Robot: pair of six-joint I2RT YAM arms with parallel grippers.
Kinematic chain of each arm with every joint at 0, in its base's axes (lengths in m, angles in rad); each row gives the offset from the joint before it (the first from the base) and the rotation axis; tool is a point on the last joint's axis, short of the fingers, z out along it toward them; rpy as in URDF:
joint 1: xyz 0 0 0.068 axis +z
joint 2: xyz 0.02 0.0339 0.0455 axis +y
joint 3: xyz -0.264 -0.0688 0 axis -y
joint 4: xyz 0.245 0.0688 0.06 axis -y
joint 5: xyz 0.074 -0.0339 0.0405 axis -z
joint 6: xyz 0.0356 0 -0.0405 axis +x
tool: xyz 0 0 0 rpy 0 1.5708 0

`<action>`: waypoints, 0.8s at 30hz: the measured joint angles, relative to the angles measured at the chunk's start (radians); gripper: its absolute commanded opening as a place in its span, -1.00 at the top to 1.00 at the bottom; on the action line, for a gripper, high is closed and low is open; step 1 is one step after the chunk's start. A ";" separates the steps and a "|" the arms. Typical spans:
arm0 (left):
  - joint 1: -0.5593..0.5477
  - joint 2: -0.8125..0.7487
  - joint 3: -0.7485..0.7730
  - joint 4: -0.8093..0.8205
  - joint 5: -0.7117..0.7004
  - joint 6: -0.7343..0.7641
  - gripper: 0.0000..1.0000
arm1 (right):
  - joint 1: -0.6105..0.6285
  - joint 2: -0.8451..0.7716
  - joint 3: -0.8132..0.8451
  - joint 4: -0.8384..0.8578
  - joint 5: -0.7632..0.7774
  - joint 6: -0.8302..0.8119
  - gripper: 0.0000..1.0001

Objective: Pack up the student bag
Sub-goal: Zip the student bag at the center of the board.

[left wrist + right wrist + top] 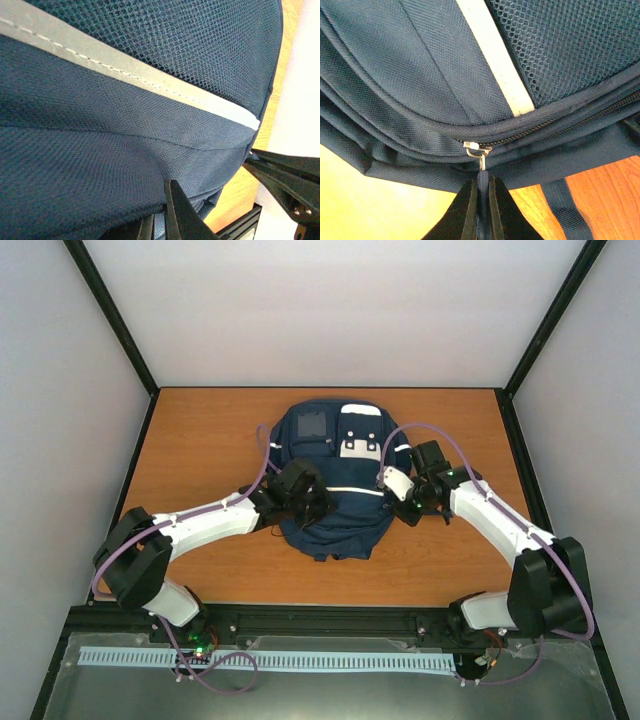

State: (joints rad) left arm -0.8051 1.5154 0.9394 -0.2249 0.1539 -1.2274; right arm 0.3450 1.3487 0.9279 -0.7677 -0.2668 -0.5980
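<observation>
The student bag (335, 475) lies flat in the middle of the wooden table, navy with thin white stripes and a white buckle patch near its far end. My left gripper (300, 495) rests on the bag's left side. In the left wrist view its jaws (159, 222) are shut on a fold of the bag's navy fabric (100, 165). My right gripper (393, 486) is at the bag's right edge. In the right wrist view it (481, 187) is shut on the blue zipper pull, just below the metal slider (477, 148) of a closed zipper.
The wooden table (200, 440) is ringed by a black frame and white walls. A dark strap (565, 205) of the bag trails onto the wood beside my right fingers. A black rail (330, 620) runs along the near edge between the arm bases.
</observation>
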 measured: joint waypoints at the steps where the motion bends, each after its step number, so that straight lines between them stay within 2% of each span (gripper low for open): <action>1: 0.000 0.000 0.000 0.000 0.000 0.005 0.98 | -0.003 0.006 0.001 0.003 0.001 -0.005 0.94; 16: 0.000 0.000 -0.009 0.002 0.019 0.056 0.98 | -0.030 0.126 0.057 0.077 0.072 -0.014 0.94; 24: 0.000 0.000 -0.010 0.012 0.023 0.069 0.98 | -0.040 0.161 0.078 0.075 0.061 -0.001 0.95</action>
State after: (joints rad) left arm -0.8051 1.5154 0.9295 -0.2127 0.1764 -1.1584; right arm 0.3054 1.5101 1.0058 -0.6930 -0.2054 -0.5991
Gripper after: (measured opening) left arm 0.066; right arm 0.069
